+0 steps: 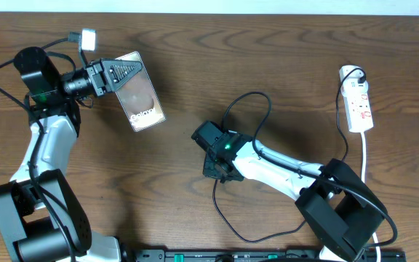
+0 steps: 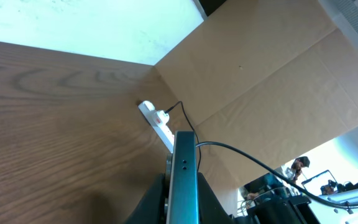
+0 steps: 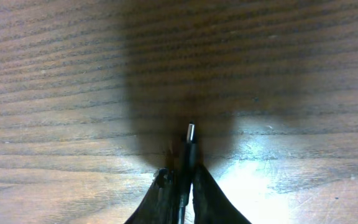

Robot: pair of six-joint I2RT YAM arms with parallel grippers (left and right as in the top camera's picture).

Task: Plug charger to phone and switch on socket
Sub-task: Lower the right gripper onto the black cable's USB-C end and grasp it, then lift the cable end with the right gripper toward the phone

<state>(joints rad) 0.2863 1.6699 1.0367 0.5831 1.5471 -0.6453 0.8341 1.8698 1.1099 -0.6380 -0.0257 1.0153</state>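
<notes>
The left gripper [image 1: 129, 71], upper left, pinches one end of the phone [image 1: 144, 98]. At centre, the right gripper [image 3: 180, 180] is pressed onto the charger [image 3: 190, 140] just behind its tip, down at the surface [image 1: 282, 44]. The socket [image 1: 358, 105] lies at the far right, well apart, with a cardboard panel [image 2: 278, 74] behind it.

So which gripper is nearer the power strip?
Right. The right gripper, jaws shut on the charger plug, sits in the middle, to the power strip's left; the left gripper holds the phone farther left still.
</notes>
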